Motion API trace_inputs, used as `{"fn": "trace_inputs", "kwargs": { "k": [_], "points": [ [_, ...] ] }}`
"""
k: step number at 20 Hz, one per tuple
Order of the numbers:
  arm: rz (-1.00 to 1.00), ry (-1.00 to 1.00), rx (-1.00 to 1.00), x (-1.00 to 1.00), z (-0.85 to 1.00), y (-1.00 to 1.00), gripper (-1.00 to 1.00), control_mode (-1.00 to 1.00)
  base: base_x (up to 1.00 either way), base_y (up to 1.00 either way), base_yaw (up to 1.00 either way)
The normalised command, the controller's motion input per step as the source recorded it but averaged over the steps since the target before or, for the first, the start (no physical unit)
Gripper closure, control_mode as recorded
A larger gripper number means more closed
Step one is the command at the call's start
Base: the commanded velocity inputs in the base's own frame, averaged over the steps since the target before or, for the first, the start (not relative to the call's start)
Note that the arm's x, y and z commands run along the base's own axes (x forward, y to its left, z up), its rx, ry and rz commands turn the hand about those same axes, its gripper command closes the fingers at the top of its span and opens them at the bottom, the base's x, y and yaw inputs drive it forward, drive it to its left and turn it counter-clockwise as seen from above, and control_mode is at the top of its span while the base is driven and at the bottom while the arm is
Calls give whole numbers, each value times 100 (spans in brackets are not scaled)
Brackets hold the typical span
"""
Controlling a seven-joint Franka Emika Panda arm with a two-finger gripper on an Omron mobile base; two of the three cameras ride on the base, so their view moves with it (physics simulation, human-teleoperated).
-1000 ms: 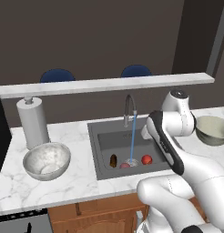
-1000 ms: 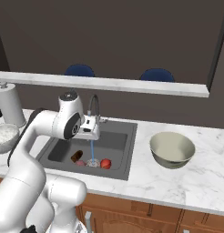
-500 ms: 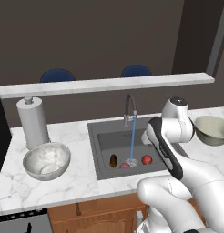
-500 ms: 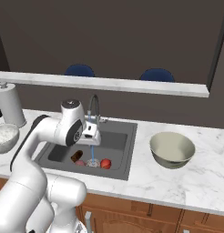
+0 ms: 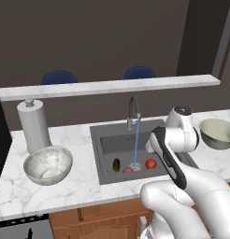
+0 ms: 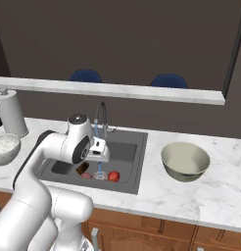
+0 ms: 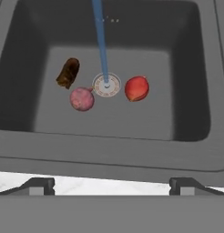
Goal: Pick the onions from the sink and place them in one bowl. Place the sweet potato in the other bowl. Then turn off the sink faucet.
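Inside the sink [image 7: 192, 68] a bright red onion [image 7: 136, 88] lies right of the drain, and a duller pinkish onion [image 7: 82, 99] lies to its lower left. The dark brown sweet potato [image 7: 68, 73] rests beside the pinkish onion. Water runs from the sink faucet [image 5: 132, 109] onto the drain. My gripper [image 7: 112, 185] hovers open and empty above the sink's front rim, well above the vegetables. The olive-beige bowl [image 6: 185, 161] stands on the counter right of the sink. On the left stands the silvery mottled bowl [image 5: 47, 165].
A paper towel roll [image 5: 33, 125] stands behind the silvery bowl. A raised white ledge [image 5: 112, 86] runs along the back of the counter above the faucet. My own white arm [image 6: 54, 147] bends over the sink's left front corner.
The hand has dropped and drawn toward the sink's front edge. The onions, the sweet potato and both bowls have stayed where they were. Water keeps running.
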Motion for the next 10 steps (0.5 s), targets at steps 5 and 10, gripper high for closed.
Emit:
{"fn": "trace_inputs", "kwargs": {
  "k": [5, 10],
  "points": [
    [-2, 0, 0, 6, -13, -1, -100, -100, 0, 0, 0],
    [-3, 5, 0, 18, -2, 0, -100, -100, 0, 0, 0]
  ]
}}
